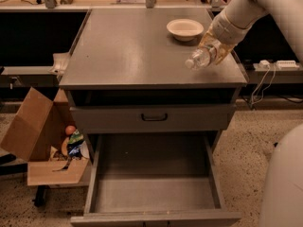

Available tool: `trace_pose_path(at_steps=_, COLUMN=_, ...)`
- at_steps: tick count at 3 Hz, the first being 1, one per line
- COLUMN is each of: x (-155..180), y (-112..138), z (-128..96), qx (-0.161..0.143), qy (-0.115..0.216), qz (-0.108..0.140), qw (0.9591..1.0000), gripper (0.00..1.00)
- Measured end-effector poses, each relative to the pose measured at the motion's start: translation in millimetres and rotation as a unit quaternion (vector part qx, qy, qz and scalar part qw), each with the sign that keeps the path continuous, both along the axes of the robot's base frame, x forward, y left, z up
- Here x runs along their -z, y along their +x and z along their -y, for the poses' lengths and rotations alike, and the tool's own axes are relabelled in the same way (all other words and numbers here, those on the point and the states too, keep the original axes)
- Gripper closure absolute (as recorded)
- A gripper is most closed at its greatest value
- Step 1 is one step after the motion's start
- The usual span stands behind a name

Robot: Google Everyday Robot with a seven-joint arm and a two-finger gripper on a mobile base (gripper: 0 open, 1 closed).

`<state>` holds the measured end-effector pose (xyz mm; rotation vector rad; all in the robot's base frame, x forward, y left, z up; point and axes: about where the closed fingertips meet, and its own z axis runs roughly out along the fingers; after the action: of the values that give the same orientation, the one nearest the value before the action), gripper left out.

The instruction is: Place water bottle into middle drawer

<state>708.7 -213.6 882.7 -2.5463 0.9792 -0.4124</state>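
The water bottle [201,57] is clear with a white cap and lies tilted, cap pointing left and down, just above the right front part of the grey cabinet top [128,46]. My gripper [215,47] is shut on the bottle's body, with the white arm reaching in from the upper right. The middle drawer [154,193] is pulled out at the bottom of the cabinet, a wide grey box with a bare floor. It lies below and to the left of the bottle.
A cream bowl [184,29] sits on the cabinet top just behind the bottle. A shut drawer front with a black loop handle [154,117] is above the open drawer. An open cardboard box [42,141] with litter stands at the left. Cables and a power strip [277,65] lie at the right.
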Motion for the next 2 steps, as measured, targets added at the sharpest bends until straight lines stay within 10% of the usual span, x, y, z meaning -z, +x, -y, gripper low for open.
trace_pose_path(at_steps=2, x=7.1, y=-4.6, z=-7.5, qx=-0.008, qy=0.009, qz=-0.014, qw=0.9998, gripper=1.00)
